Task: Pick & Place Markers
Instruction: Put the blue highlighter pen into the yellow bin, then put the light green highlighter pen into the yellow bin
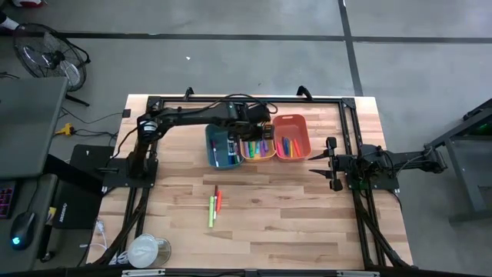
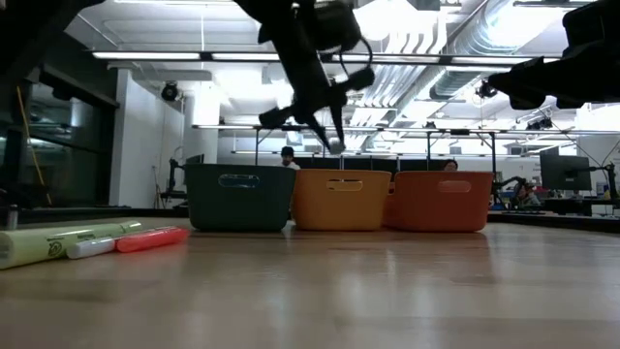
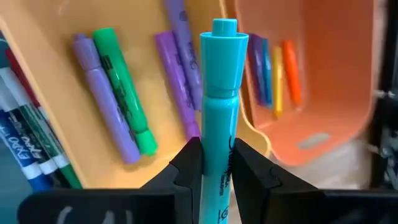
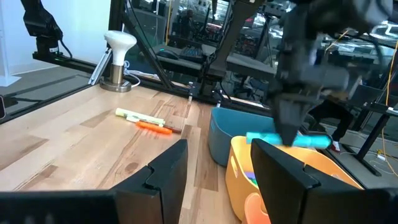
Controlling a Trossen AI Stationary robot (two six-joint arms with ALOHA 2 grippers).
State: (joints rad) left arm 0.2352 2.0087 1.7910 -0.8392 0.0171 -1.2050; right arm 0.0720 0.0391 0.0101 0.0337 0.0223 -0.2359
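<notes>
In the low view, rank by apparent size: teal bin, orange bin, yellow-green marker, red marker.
1. Teal bin and orange bin: about alike, no clear winner.
2. Yellow-green marker: clearly smaller, though it lies nearer the camera and runs off the picture's edge.
3. Red marker: smallest.

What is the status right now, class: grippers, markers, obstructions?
Left gripper shut on teal marker, above yellow-orange bin. Right gripper open, waiting off to the side. Two markers on table. Nothing in the way.
</notes>
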